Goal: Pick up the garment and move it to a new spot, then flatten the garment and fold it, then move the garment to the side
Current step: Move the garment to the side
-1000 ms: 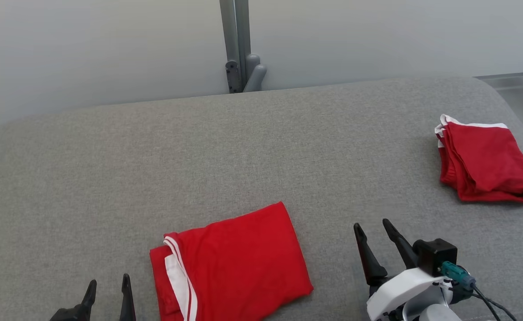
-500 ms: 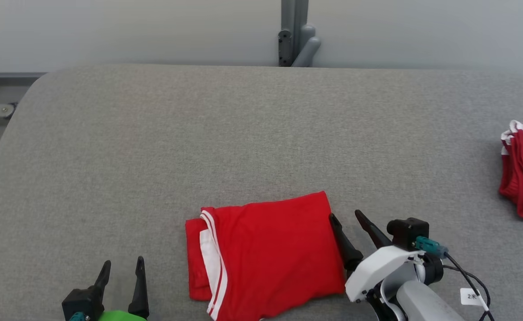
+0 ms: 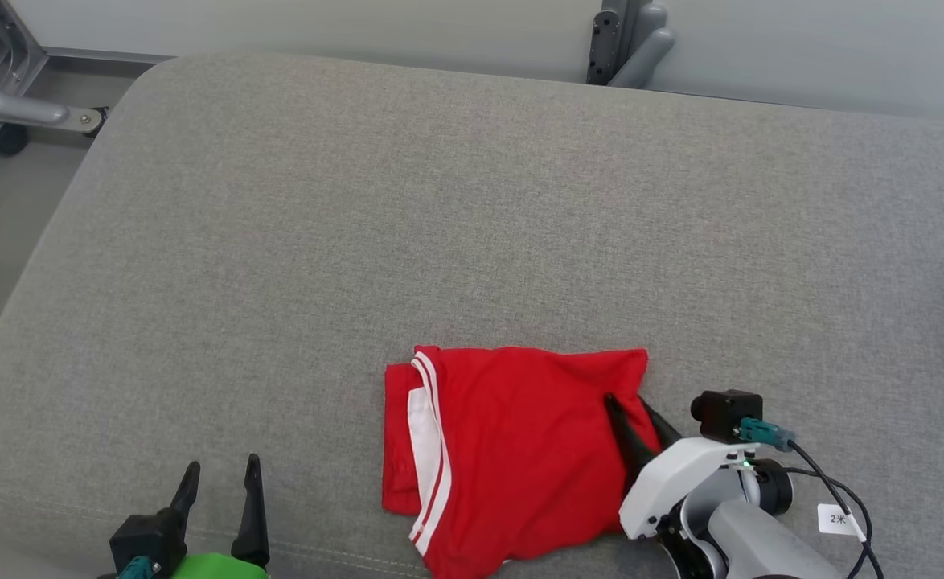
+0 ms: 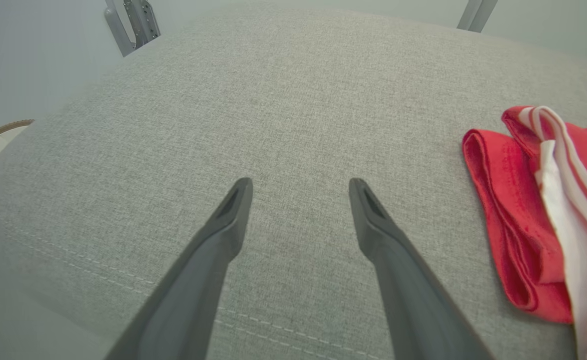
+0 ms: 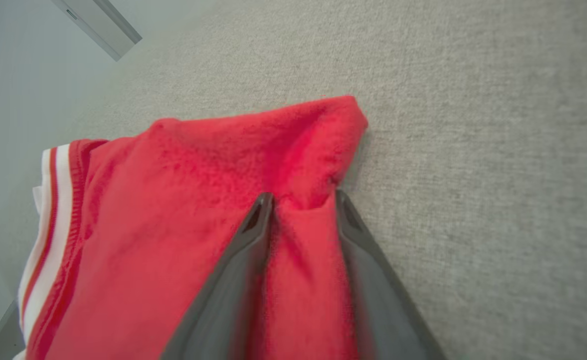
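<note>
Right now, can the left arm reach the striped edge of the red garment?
Probably yes. The left gripper, fingers open, is over bare grey cushion beside the striped edge of the garment, with nothing lying between them. The right gripper is at the opposite edge, so it should not block.

Head cam sits high, looks fwd and steeply down on the grey pad (image 3: pixel 359 241), far enough back to take in most of its width plus the wall behind; left gripper (image 3: pixel 223 464) at bottom left, right gripper (image 3: pixel 626 400) at bottom right. Left wrist cam rides low, v. close to the pad, looking along its own fingers across the fabric toward the far edge. Right wrist cam is closer still, nose almost on the red garment (image 3: pixel 520 450), facing along its fingers. All three share the garment: head cam gets nearly all of it, left wrist cam its striped edge at frame right, right wrist cam the opposite corner
</note>
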Robot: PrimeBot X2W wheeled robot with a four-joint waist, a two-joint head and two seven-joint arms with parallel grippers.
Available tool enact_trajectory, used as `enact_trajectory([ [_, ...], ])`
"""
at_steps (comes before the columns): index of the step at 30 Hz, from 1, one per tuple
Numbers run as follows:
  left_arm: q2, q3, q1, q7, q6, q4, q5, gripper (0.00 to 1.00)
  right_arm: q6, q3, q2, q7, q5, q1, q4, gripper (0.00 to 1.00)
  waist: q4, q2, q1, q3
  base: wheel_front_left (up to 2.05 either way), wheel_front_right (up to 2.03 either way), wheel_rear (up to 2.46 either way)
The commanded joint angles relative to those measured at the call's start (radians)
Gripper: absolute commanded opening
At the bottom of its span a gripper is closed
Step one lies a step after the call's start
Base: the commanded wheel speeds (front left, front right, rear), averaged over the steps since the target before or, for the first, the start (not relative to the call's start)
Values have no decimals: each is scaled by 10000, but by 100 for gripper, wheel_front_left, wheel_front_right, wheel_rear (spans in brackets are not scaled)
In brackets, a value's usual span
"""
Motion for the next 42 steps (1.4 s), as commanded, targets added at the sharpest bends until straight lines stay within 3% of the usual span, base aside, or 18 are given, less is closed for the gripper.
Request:
enact_trajectory([
  [1,32,-22,-168,7,4,-32,0,100,1,27,18,94,14,-5,97,0,-165,0,0,-34,0,0,0],
  [10,35,-115,-158,7,-60,-189,128,100,-8,-1871,-127,48,-1116,-145,-572,0,-1226,0,0,-319,0,0,0],
  [19,32,-155,-3,7,-97,-232,158,100,-7,-3526,-44,50,-2117,697,-1023,0,-3553,0,0,-808,0,0,0],
  [25,32,-347,150,7,-121,-248,16,100,-7,-3636,-19,50,-2315,1065,-1118,0,-5022,0,0,-971,0,0,0],
  [30,35,-493,10,7,-138,-297,10,100,-7,-3551,0,50,-2282,1155,-1253,0,-5841,0,0,-921,0,0,0],
  [36,35,-636,-155,7,-159,-418,89,100,-7,-3243,3,50,-2059,1041,-1445,0,-6274,0,0,-692,0,0,0],
  [42,37,-710,-305,7,-157,-516,218,100,-7,-3135,8,48,-1826,829,-1686,0,-6238,0,0,-358,0,0,0],
])
